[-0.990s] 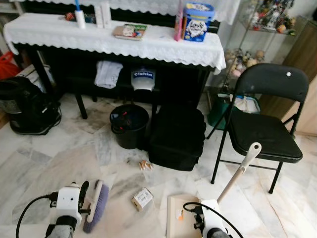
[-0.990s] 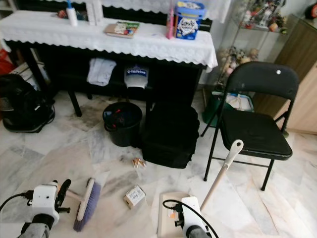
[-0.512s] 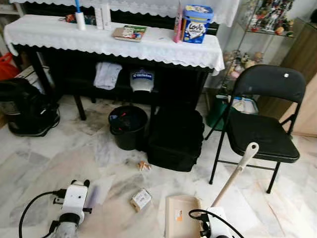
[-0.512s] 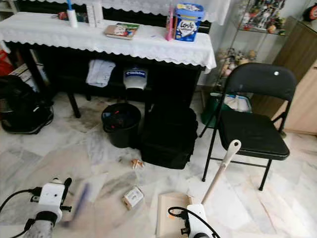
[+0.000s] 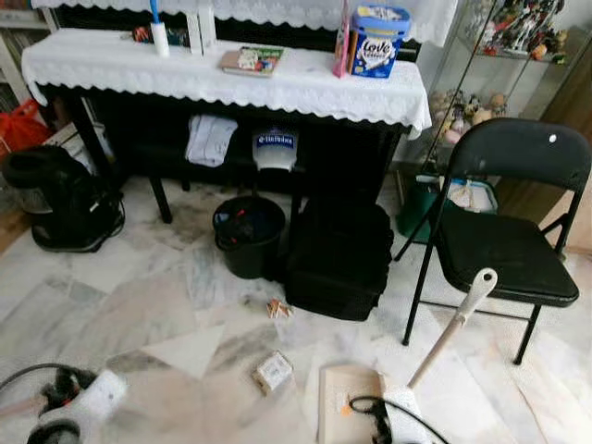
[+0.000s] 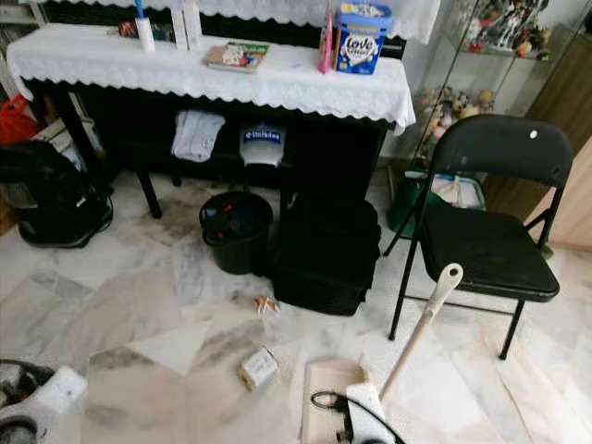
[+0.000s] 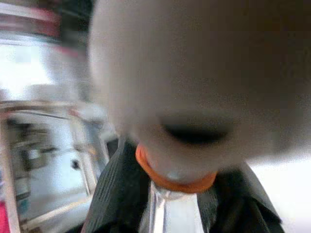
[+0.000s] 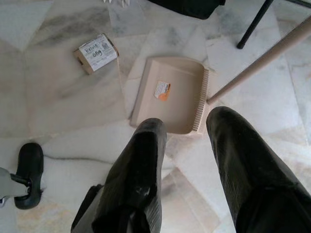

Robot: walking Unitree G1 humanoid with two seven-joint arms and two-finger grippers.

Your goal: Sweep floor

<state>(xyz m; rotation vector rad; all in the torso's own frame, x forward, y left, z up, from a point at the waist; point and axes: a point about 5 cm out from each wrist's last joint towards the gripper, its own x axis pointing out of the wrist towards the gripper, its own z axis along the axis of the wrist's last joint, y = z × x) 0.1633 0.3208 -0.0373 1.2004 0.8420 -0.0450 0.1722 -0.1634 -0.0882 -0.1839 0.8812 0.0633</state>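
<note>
dustpan in front of our right gripper, litter beyond its open mouth

we take the dustpan (image 8: 169, 94) as the landmark. it lies flat on the marble floor (image 5: 139, 305), directly ahead of our right gripper (image 8: 187, 128). the right fingers (image 8: 146, 145) stand apart and hold nothing; their tips are well above the pan. the long pale handle (image 5: 453, 324) rises from the pan's right corner and leans toward the black folding chair (image 5: 504, 231), so the long axis runs away from us, up and to the right.

the small box (image 8: 96, 52) lies near the pan's left front corner, apart from it, and the crumpled scrap (image 5: 277, 308) lies further beyond, close to the black bag (image 5: 338, 259).

our left gripper (image 7: 177, 165) is low at our left, well apart from the pan. its fingers (image 7: 116, 194) seem closed on an orange-collared shaft, probably the brush.

left of the pan the floor is open; right of it the chair legs limit the room.
</note>
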